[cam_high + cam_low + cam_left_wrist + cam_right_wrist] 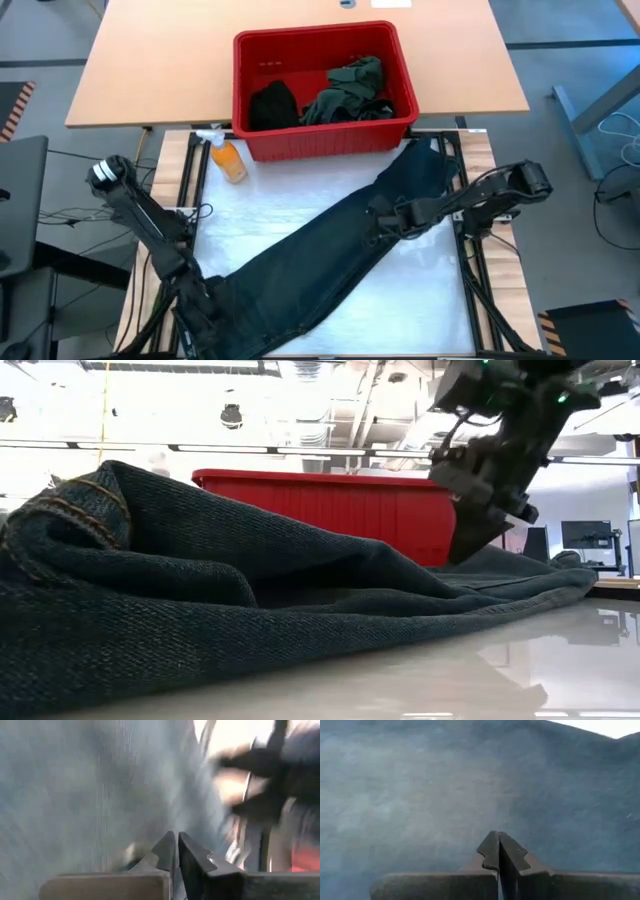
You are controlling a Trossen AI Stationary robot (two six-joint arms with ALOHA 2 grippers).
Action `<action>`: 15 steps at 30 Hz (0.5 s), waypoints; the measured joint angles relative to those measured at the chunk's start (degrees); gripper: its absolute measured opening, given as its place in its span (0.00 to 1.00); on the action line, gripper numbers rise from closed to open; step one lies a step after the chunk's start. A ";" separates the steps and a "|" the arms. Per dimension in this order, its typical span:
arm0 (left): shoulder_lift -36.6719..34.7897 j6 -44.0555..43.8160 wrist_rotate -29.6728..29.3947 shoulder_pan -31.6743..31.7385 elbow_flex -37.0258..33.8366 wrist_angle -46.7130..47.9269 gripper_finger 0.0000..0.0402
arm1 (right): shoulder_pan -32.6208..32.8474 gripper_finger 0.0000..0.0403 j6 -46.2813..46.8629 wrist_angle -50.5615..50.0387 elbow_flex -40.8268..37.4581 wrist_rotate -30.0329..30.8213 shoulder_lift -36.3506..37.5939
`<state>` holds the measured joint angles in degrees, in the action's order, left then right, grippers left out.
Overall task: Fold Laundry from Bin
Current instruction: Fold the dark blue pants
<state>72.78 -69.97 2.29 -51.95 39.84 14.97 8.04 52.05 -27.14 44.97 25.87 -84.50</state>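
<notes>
Dark blue-black denim trousers (pixel 340 250) with tan stitching lie across the glossy white table (pixel 270 210). The bright red bin (pixel 322 140) holds a black garment (pixel 272 104) and a dark olive-green one (pixel 350 90). The spray bottle (pixel 228 157) is orange.

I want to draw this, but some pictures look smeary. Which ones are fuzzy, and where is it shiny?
Left wrist view: smeared all over, the jeans streaky, only the left tool fairly crisp. Right wrist view: the denium looks soft and hazy. Low view: bright ceiling lights wash out the background, and the table shines with reflections. High view: clear, with pale glare on the table beside the red bin.
</notes>
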 joint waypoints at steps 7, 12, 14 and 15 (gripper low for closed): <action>-7.87 12.61 -36.12 3.74 0.45 -3.70 0.00 | -7.13 0.04 -1.32 1.50 -1.12 -0.58 -1.05; 0.83 13.35 -29.77 11.88 -0.02 -8.82 0.00 | -12.65 0.04 -1.51 7.88 -5.88 -4.06 -1.08; 4.83 13.30 -25.58 13.44 -0.02 -12.45 0.00 | -14.21 0.04 -1.53 13.73 -8.56 -5.63 -1.13; 6.96 13.23 -23.78 13.94 -0.02 -14.48 0.00 | -14.93 0.04 -1.41 17.14 -9.81 -6.12 -1.14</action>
<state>79.74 -56.73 -21.49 -38.01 39.81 0.49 -6.89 50.64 -10.00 35.16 19.74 -85.65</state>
